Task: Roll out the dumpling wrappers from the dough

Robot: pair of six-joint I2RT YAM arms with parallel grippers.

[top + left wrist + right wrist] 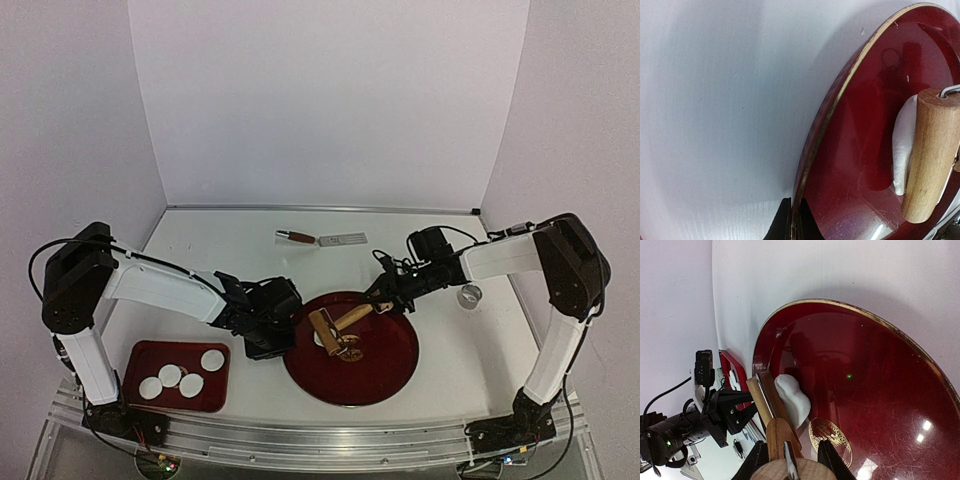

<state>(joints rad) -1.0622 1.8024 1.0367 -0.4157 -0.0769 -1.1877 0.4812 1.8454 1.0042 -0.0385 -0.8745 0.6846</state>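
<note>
A ragged white dough piece (321, 341) lies on the round red plate (385, 365). A wooden roller (326, 327) rests against it, also in the left wrist view (927, 155). My right gripper (387, 297) is shut on the roller's handle (782, 437), its fingers (756, 461) either side of it. The dough (792, 397) bulges beside the roller head. My left gripper (272, 338) is shut on the plate's left rim (832, 107), jaws pinching the edge (796, 226). Several round white dumpling wrappers (185, 378) lie on a red rectangular tray (140, 352) at the front left.
A small metal ring (470, 294) stands right of the plate, under my right arm. A scraper with a dark handle (320, 238) lies at the back of the table. White walls close in the table on three sides.
</note>
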